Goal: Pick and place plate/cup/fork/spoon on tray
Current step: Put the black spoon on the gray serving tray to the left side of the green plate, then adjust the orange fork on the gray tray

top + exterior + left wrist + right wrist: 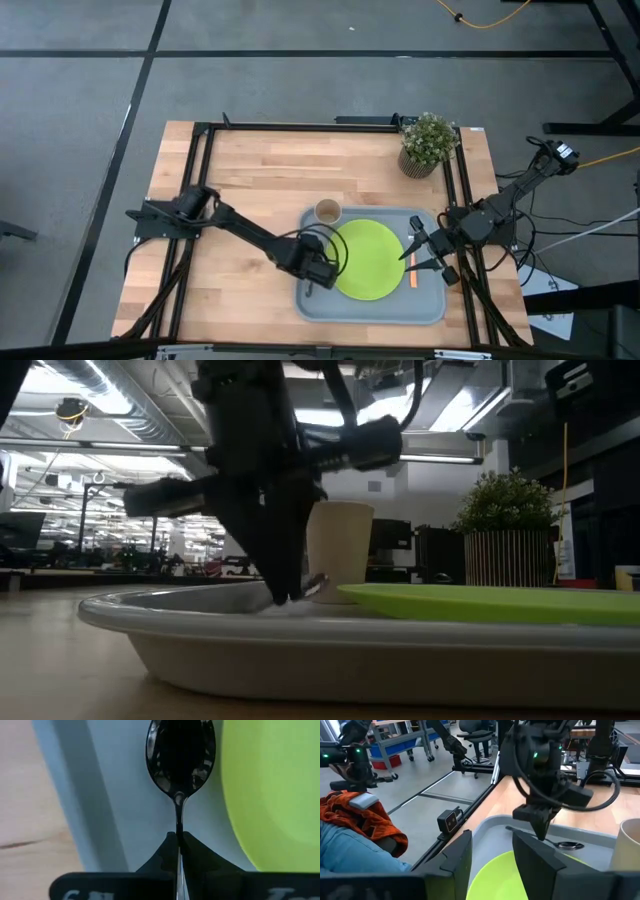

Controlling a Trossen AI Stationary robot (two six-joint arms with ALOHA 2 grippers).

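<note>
1. The tray (pixel 372 306) lies on the wooden surface (pixel 250 180); inside it the lime-green plate (pixel 368 259) fills the middle, and the orange-handled fork (pixel 413 279) lies on the tray floor just beside the plate, on the side toward the right arm.
2. The dark spoon (pixel 180 757) is held just over the tray floor just beside the plate's opposite edge; its bowl is clear of the plate rim.
3. The left tool (pixel 316 272) stands over the tray beside the plate, its fingers pinched tight on the spoon's thin handle.
4. The tan cup (pixel 327 211) stands just inside the tray's far rim; a potted plant (pixel 428 142) sits well apart from the tray, at the surface's far corner.
5. The right tool (pixel 422 252) hovers at the plate's fork side, its fingers spread apart and empty.
</note>
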